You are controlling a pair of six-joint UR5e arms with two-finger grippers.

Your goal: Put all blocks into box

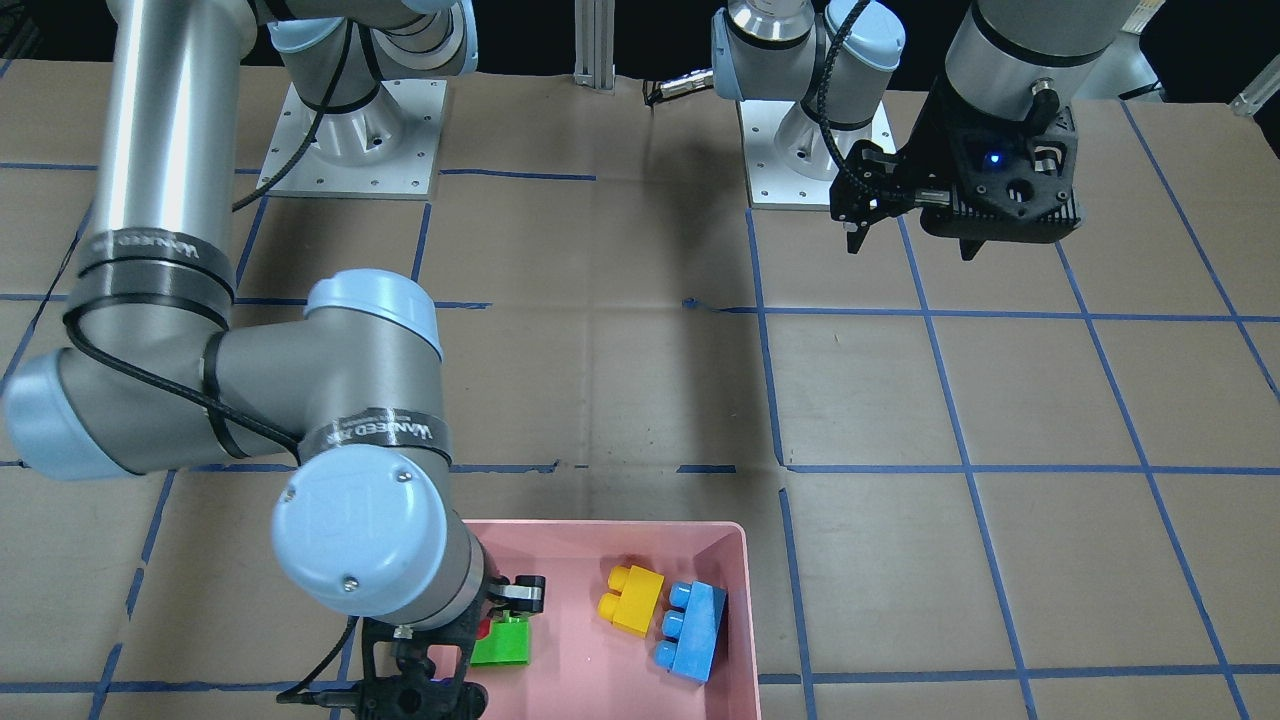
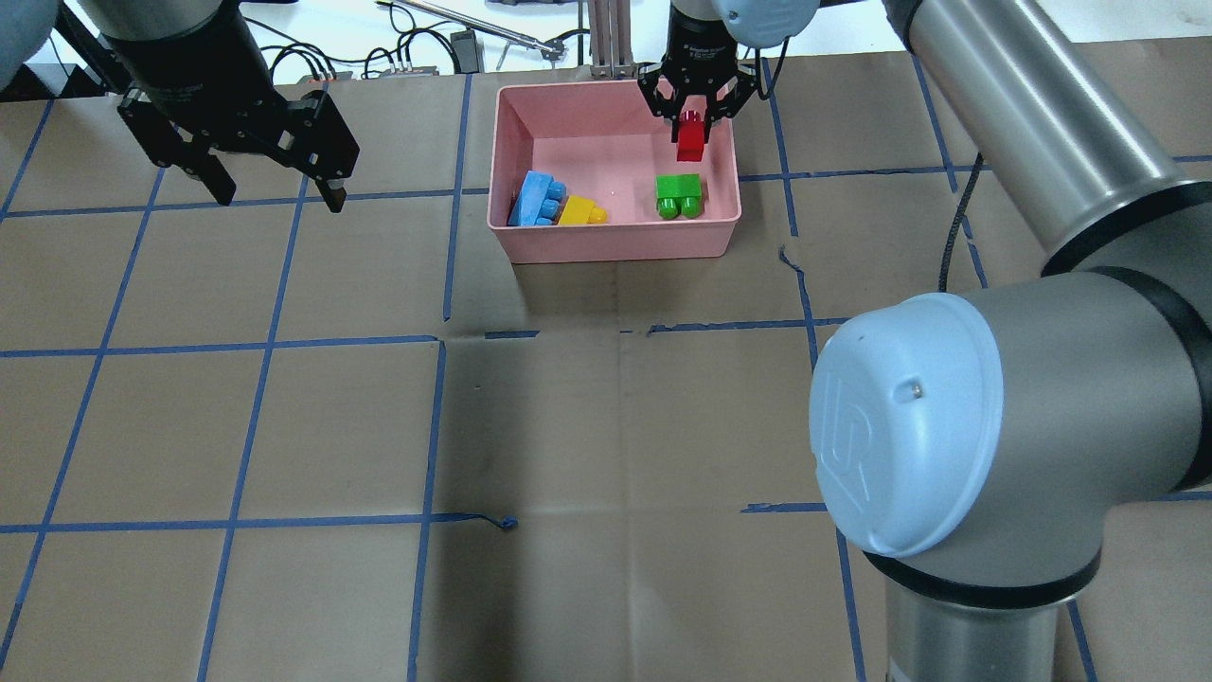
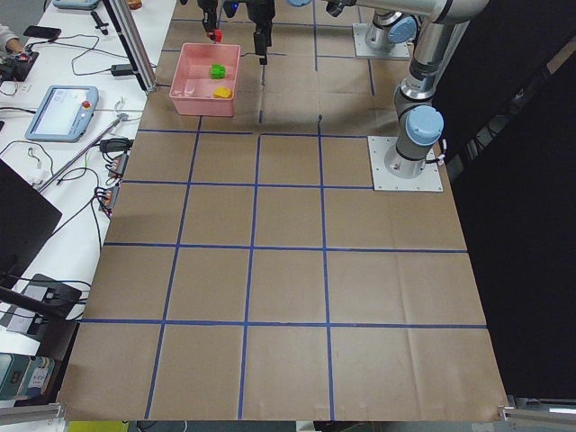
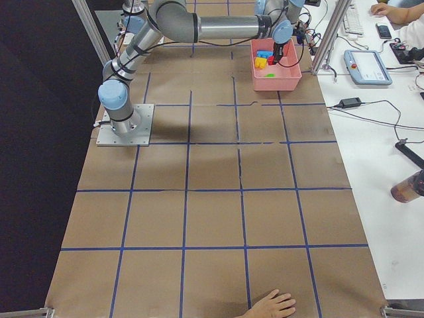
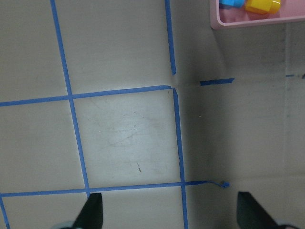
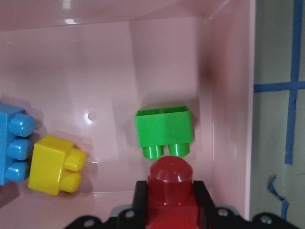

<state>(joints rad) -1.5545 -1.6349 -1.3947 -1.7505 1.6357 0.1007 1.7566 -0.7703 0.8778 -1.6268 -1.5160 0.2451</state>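
The pink box [image 2: 615, 248] stands at the table's far middle. In it lie the light blue block [image 2: 535, 197], the yellow block [image 2: 579, 211] and the green block [image 2: 679, 194]. My right gripper [image 2: 696, 118] is shut on the small red block [image 2: 690, 138] and holds it over the box's right far corner, just behind the green block. The right wrist view shows the red block [image 6: 171, 191] between the fingers, with the green block [image 6: 164, 130] under it. My left gripper [image 2: 280, 201] is open and empty, above the table left of the box.
Brown paper with a blue tape grid covers the table. A person's hand [image 4: 268, 306] rests at the table's near edge in the exterior right view. A white side bench with a pendant [image 4: 368, 66] and cables runs behind the box.
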